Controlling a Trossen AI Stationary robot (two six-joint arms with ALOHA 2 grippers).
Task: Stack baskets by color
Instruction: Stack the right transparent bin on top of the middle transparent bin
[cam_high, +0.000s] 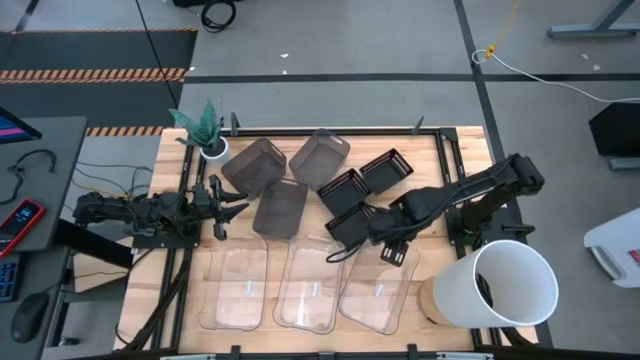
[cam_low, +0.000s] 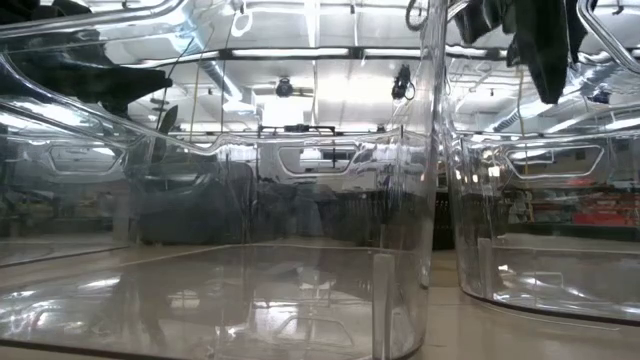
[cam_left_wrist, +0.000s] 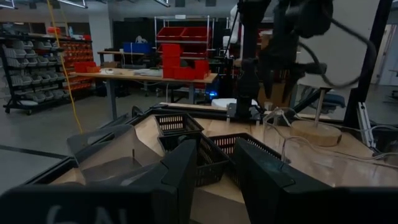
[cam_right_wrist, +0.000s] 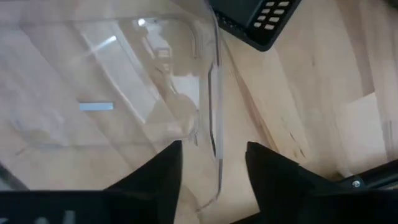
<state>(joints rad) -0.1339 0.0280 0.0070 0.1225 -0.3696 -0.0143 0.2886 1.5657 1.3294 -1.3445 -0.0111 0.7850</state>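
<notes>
Nine baskets on table, high view: three clear (cam_high: 310, 290) in a row nearest cam, three grey (cam_high: 281, 208) and three black (cam_high: 349, 222) beyond. My right gripper (cam_high: 395, 252) sits over far rim of right clear basket (cam_high: 374, 292), black ones just behind it. My left gripper (cam_high: 225, 205) waits w/ grey baskets just ahead of it.

Low view: clear walls fill everything.

Left wrist: fingers (cam_left_wrist: 180, 171) apart, nothing btwn; black baskets beyond tips.

Right wrist: jaws parted, astride clear basket's rim; contact can't tell.
</notes>
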